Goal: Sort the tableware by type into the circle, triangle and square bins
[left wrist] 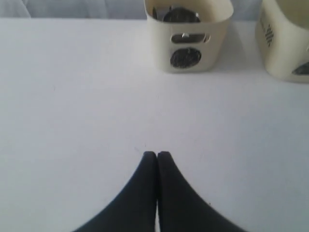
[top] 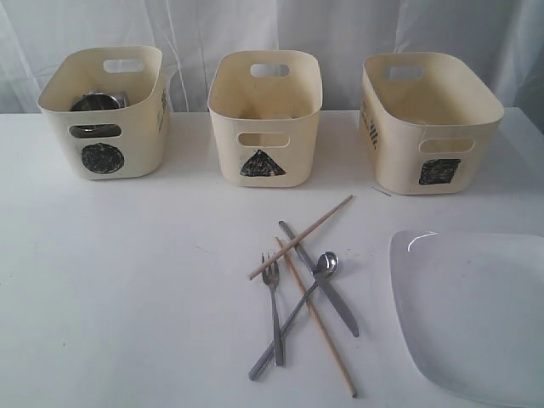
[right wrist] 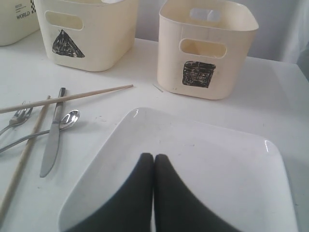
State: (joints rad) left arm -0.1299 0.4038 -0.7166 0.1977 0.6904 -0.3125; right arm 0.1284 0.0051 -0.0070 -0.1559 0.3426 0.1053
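Observation:
Three cream bins stand in a row at the back: the circle bin (top: 104, 110) (left wrist: 188, 34) with steel ware (top: 95, 103) showing inside, the triangle bin (top: 265, 115) (right wrist: 89, 31) and the square bin (top: 429, 119) (right wrist: 205, 48). In front of the triangle bin lie a fork (top: 274, 306), spoon (top: 299, 308) (right wrist: 46, 131), knife (top: 321, 280) (right wrist: 52, 134) and two crossed chopsticks (top: 302, 236) (right wrist: 67, 98). The large white plate (top: 476, 314) (right wrist: 203, 169) lies at the front right. My left gripper (left wrist: 157, 154) is shut above bare table. My right gripper (right wrist: 153, 157) is shut over the plate. Neither shows in the exterior view.
A white curtain hangs behind the bins. The white table (top: 127, 280) stretches bare to the left of the cutlery. A small thin sliver (right wrist: 158, 87) lies on the table in front of the square bin.

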